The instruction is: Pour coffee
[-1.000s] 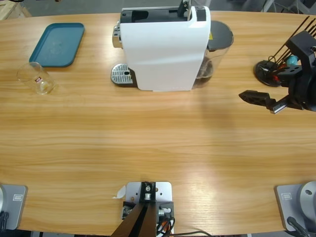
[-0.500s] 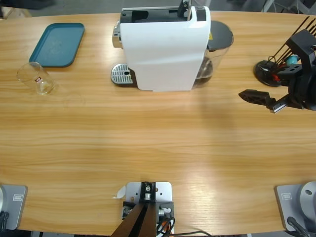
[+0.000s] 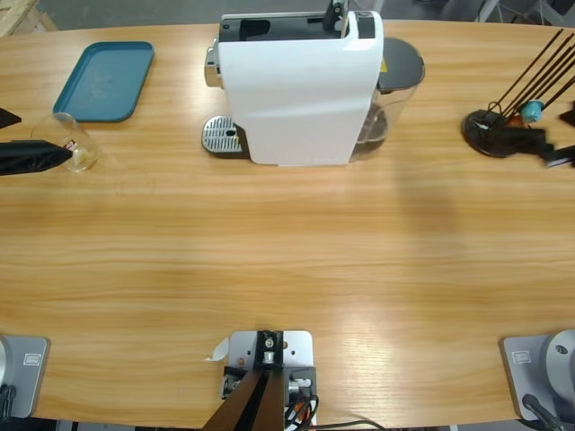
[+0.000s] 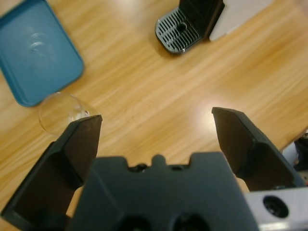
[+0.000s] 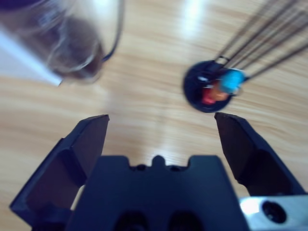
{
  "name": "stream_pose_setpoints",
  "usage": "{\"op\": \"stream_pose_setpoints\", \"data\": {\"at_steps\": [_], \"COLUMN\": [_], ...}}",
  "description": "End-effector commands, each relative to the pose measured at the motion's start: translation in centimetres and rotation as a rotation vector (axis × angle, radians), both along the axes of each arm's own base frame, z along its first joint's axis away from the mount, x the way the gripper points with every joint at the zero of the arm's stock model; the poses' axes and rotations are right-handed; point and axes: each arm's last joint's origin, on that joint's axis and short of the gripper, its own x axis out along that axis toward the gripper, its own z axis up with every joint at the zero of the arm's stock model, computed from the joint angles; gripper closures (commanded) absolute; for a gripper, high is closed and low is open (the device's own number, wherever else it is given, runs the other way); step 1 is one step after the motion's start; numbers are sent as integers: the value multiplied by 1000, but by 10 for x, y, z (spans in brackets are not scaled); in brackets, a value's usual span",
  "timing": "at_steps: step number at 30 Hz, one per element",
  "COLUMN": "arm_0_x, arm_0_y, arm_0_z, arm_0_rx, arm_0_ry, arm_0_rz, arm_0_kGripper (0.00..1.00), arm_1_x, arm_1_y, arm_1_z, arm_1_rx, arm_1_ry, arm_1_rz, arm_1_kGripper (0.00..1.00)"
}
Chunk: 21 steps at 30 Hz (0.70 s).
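A small clear glass tumbler (image 3: 65, 141) with a red mark stands at the table's far left, below a blue tray. I cannot make out any coffee in it. My left gripper (image 3: 40, 136) comes in from the left edge, open, one jaw tip well above the tumbler. In the left wrist view the tumbler (image 4: 60, 111) sits just past the left jaw of the gripper (image 4: 156, 118), outside the gap. My right gripper (image 5: 161, 119) is open and holds nothing; in the high view it (image 3: 559, 154) shows only at the right edge.
The white coffee machine (image 3: 301, 85) stands at the back middle, with its metal drip grate (image 3: 223, 136) (image 4: 178, 34) on its left and its dark water tank (image 3: 395, 81) (image 5: 72, 43) on its right. The blue tray (image 3: 103, 79) (image 4: 36, 57) lies back left. A black stick holder (image 3: 490, 126) (image 5: 211, 86) stands far right.
The left gripper has come into view from the left edge, above the tumbler. The right arm has drawn back to the right edge.
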Motion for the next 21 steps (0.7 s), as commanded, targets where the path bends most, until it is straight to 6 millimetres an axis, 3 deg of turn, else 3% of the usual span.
{"op": "stream_pose_setpoints", "data": {"at_steps": [1, 9, 16, 21], "arm_0_x": [-6, 0, -1, -2], "arm_0_y": [4, -1, 1, 2], "arm_0_z": [-18, -39, -43, -44], "arm_0_rx": [-21, 9, -4, -10], "arm_0_ry": [5, 61, 35, 23], "arm_0_rz": [24, 49, 57, 60], "arm_0_kGripper": [11, 27, 27, 27], "arm_1_x": [8, 32, 68, 83], "arm_1_y": [-24, -26, -24, -32], "arm_1_z": [-2, -3, -25, -36], "arm_1_rx": [52, 61, 48, 51], "arm_1_ry": [25, 25, 92, 117], "arm_1_rz": [-194, -243, -282, -331], "arm_1_kGripper": [35, 21, 206, 217]}}
